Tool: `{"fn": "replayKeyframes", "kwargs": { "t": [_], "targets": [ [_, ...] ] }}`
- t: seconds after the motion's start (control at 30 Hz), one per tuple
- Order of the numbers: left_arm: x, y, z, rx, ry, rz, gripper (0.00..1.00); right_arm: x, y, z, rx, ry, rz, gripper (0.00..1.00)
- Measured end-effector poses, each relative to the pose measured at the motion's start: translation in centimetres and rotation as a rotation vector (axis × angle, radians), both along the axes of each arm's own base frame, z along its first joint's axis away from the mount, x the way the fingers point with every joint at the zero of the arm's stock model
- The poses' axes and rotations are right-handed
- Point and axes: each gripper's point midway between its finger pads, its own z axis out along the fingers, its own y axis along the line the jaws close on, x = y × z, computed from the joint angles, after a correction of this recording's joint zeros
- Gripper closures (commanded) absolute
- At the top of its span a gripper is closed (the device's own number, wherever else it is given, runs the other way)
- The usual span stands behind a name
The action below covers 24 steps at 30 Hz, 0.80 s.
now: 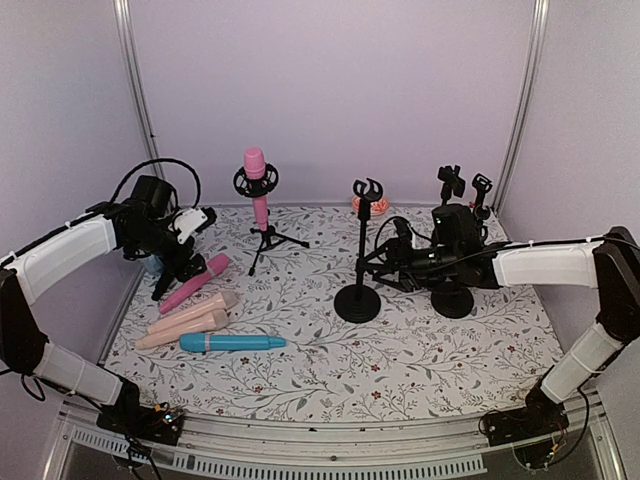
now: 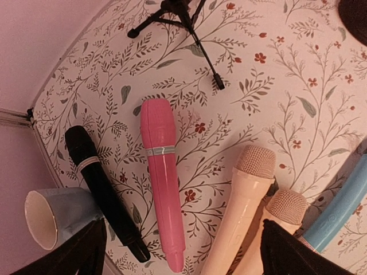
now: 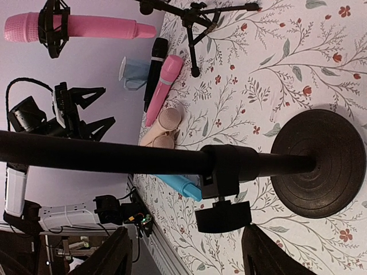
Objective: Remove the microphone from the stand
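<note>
Upright, pink microphone (image 1: pixel 259 205) in tripod stand (image 1: pixel 266 238), grey-banded microphone (image 2: pixel 163 189) lying flat

Mat (image 1: pixel 300 350) betw. tripod stand (image 1: pixel 266 238) & round-base stand (image 1: pixel 358 303) open; loose mics (image 1: pixel 195 309) clutter left.

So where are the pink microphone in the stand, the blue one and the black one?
Pink microphone in the stand (image 1: pixel 260 208): top view, on its handle below the clip.
Blue microphone (image 1: pixel 232 343): top view, mid-barrel.
Black microphone (image 2: pixel 105 192): left wrist view, mid-handle.
</note>
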Motion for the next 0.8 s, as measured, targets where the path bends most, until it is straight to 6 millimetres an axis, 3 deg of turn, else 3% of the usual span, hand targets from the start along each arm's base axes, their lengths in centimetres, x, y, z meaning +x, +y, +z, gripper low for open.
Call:
{"fn": "replayKeyframes", "kwargs": {
  "t": [0.4,0.8],
  "targets": [
    [0.0,0.0,0.0,0.004,-0.001,-0.006,0.06,0.5,0.6,-1.6,0.09,0.091,0.016,0.5],
    [0.0,-0.1,0.0,0.003,-0.001,-0.01,0.07,0.3,0.7,-2.3,0.143,0.136,-0.001,0.78]
  ]
}}
